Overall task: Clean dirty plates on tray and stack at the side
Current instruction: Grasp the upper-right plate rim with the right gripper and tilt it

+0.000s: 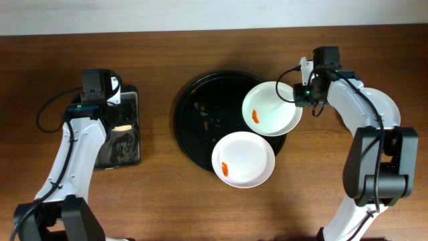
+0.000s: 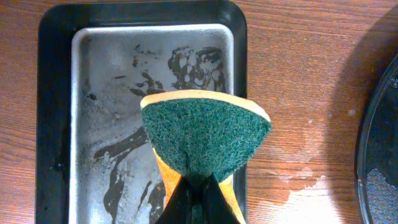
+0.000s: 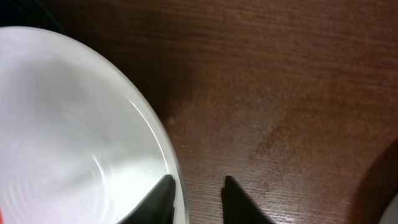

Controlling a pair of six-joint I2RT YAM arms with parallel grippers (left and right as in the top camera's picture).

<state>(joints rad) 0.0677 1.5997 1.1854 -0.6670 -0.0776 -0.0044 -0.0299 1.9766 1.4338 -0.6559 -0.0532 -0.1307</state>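
A brown wood-grain worktop (image 1: 160,201) was seen from above, with a large round glossy black tray (image 1: 197,127) at its centre. The tray's raised rim caught the light, and small specks dotted its floor. Two round white shallow plates lay on it. The upper plate (image 1: 274,104) sat at the tray's right side, with its edge past the rim. The lower plate (image 1: 244,157) sat at the tray's near edge, also overhanging it. The two plates were just beside each other, and each carried a small orange-red smear near its left side.

To the left, well apart from the round tray, lay a rectangular sponge tray (image 2: 56,124) with a black border. The left wrist view showed most clearly its dull grey metal floor, streaked with dark wet marks. In that view the left fingers (image 2: 189,205) were clenched on a sponge (image 2: 205,134), which bowed into a fan shape above the sponge tray. Its rough green scouring face was turned to the camera, and its yellow-orange foam backing showed at the edges. Pale damp patches marked the wood beside the sponge tray.

The right wrist view showed what the overhead view could not. The right fingers (image 3: 158,202), black and pointed, were parted and straddled the thin rim of the upper plate. One finger was over its smooth glazed bowl and the other over bare wood.
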